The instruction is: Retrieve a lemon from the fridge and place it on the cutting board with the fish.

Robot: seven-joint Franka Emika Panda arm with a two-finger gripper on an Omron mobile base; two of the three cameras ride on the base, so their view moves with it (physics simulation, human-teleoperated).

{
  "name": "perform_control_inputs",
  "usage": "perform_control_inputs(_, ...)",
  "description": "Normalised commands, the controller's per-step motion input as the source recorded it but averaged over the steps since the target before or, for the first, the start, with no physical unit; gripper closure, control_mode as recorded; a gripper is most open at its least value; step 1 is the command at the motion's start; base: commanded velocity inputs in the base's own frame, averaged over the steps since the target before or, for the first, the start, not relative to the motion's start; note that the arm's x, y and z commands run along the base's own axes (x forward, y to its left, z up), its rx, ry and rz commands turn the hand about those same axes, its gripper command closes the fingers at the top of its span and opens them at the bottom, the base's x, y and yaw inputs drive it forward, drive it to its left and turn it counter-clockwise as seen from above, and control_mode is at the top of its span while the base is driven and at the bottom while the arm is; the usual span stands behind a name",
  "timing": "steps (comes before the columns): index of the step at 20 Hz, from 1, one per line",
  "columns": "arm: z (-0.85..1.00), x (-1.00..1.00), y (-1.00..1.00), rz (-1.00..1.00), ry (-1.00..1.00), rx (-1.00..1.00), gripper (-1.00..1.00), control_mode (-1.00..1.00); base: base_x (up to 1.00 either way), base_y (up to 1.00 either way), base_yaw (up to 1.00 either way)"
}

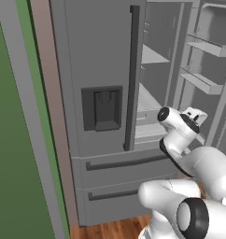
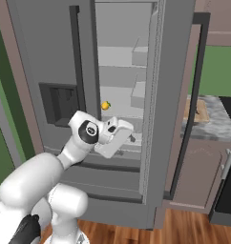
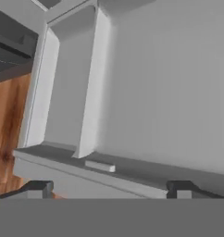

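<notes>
The grey fridge point(image 1: 101, 70) has its left door shut and its right door point(image 2: 172, 95) swung open. A small yellow lemon point(image 2: 105, 105) sits on a pale shelf inside, near the left edge of the opening. My gripper point(image 2: 131, 137) hangs at the foot of the opening, below and a little right of the lemon and apart from it. In the hand view the gripper point(image 3: 111, 187) is open, its fingertips point(image 3: 40, 188) wide apart with nothing between them, over a pale shelf ledge. The tan cutting board point(image 2: 196, 110) lies on the counter to the right, partly behind the open door. The fish is hidden.
The open door's dark handle point(image 2: 191, 95) stands between the fridge interior and the marbled counter point(image 2: 213, 119). Door bins point(image 1: 203, 81) line the inside of the open door. Lower drawers point(image 1: 124, 177) sit under the doors. Wooden floor point(image 2: 194, 228) runs below.
</notes>
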Motion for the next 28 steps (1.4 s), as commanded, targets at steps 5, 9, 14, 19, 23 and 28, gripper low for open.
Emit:
perform_control_inputs(5, 0.00, -0.01, 1.00, -0.15, -0.01, -0.01, -1.00, -1.00, 0.00, 0.00, 0.00)
perform_control_inputs(9, -0.15, 0.00, 0.79, -0.07, -0.09, 0.34, -1.00, -1.00, 0.00, 0.00, 0.00)
perform_control_inputs(14, -0.32, 0.00, 0.41, -0.03, -0.04, 0.75, -1.00, -1.00, 0.00, 0.00, 0.00)
perform_control_inputs(19, 0.03, 0.01, 0.59, -0.13, -0.36, 0.55, -1.00, -1.00, 0.00, 0.00, 0.00)
perform_control_inputs(23, 0.26, 0.00, 0.51, -0.08, -0.34, 0.18, -1.00, -1.00, 0.00, 0.00, 0.00)
perform_control_inputs(28, 0.60, 0.00, 0.23, 0.04, -0.31, 0.06, -1.00, -1.00, 0.00, 0.00, 0.00)
